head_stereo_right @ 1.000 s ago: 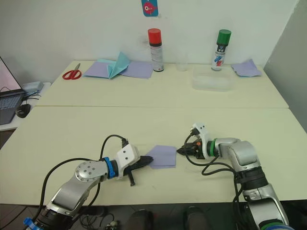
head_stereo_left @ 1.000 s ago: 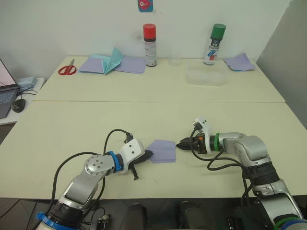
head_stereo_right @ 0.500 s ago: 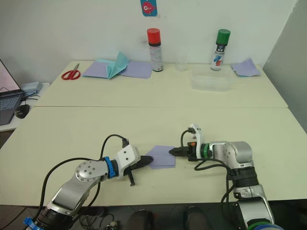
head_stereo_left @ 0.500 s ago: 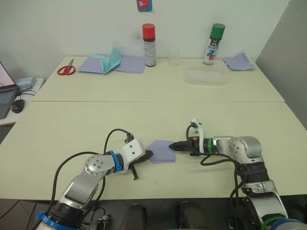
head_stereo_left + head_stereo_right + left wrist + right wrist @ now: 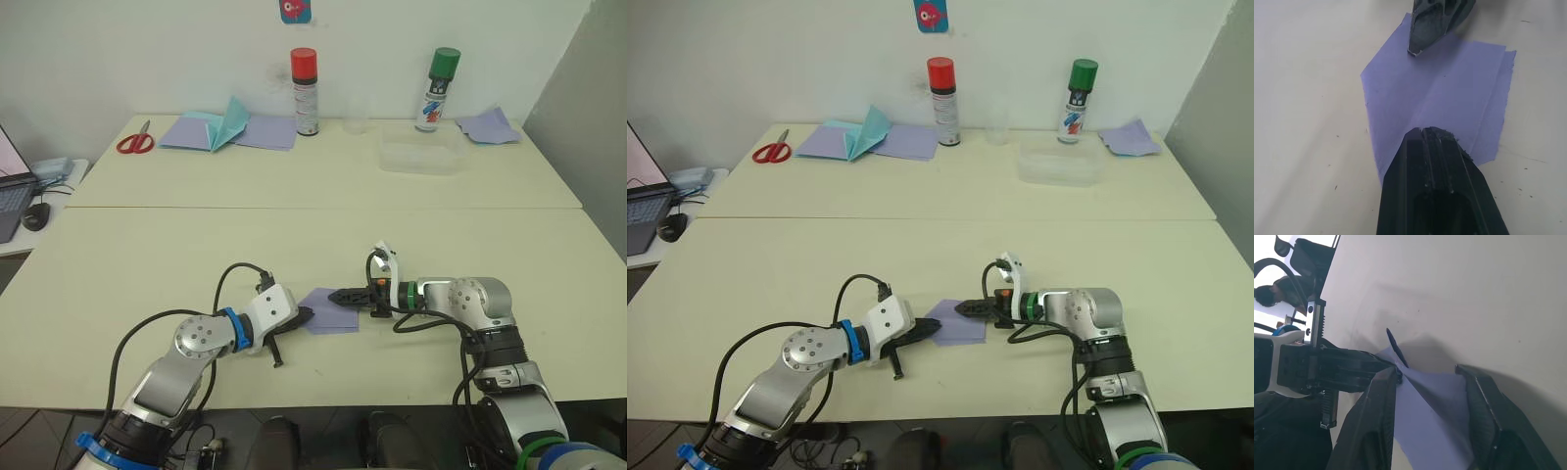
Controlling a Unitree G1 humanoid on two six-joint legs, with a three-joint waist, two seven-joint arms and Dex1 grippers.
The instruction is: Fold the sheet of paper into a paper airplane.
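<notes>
Lavender is the colour to watch: the sheet of paper (image 5: 330, 310) lies flat on the near table (image 5: 147, 264), around its middle, folded small, with a crease line running across it in the left wrist view. And the left gripper (image 5: 304, 315) is on the sheet's left edge, its two black fingers pressed together into one dark wedge with the paper's edge right at the tip; whether the edge is pinched between them or only pressed down under them, I cannot tell. Over on the other side, the right gripper (image 5: 336, 294) reaches across the sheet's far right part, low over the paper. The right wrist view shows its two fingers (image 5: 1376, 426) parted, a clear gap between them, with the lavender sheet lying in that gap and nothing clamped.

On the far table, the red scissors (image 5: 136, 142) sit near the left end, and beside them are flat lavender sheets (image 5: 263, 131) with a teal folded shape (image 5: 229, 122) standing on them. A red-capped spray can (image 5: 305, 92) and a green-capped spray can (image 5: 435, 89) stand along the back edge. A clear plastic tray (image 5: 422, 155) lies in front of the green one, and more lavender paper (image 5: 488, 126) rests at the right corner.
</notes>
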